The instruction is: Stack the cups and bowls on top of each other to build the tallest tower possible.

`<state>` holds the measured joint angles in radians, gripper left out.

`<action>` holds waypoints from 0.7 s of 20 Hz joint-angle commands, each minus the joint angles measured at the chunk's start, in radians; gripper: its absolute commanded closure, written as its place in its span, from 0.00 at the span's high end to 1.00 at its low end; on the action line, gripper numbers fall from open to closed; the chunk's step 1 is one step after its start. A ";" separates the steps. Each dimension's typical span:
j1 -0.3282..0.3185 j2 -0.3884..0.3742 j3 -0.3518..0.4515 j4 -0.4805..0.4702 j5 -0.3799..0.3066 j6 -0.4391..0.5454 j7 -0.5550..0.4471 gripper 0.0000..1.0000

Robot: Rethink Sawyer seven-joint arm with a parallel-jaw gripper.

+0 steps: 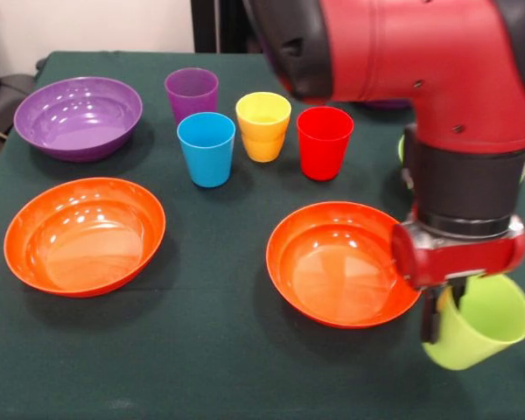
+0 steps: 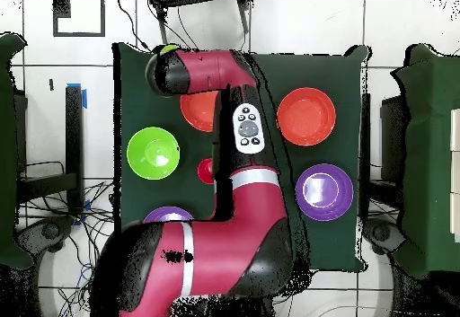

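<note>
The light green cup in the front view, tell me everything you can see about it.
The light green cup is a small, glossy, tapered plastic tumbler. It is tilted, its open mouth facing up and to the right, and looks lifted above the green table. The tool grips its rim, just right of an orange bowl.

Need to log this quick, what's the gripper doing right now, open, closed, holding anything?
Gripper: closed on the rim of the light green cup, holding it tilted just above the table.

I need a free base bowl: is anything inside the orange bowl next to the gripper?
Nothing shows inside that orange bowl; its visible floor is bare. The gripper, holding the tilted light green cup, covers the bowl's right rim, so that edge cannot be checked.
</note>
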<state>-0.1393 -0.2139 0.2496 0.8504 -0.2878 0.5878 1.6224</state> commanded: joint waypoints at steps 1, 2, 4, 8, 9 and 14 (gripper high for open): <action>-0.060 0.031 0.117 0.042 -0.121 0.067 -0.413 0.00; -0.062 0.032 0.121 0.045 -0.126 0.062 -0.415 0.00; -0.079 0.037 0.129 0.062 -0.138 0.036 -0.426 0.00; -0.099 0.064 0.154 0.060 -0.160 0.008 -0.431 0.00; -0.102 0.067 0.157 0.058 -0.164 0.004 -0.428 0.00; -0.103 0.079 0.164 0.041 -0.182 0.026 -0.421 0.00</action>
<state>-0.2471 -0.1649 0.3137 0.8499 -0.3784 0.5876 1.5127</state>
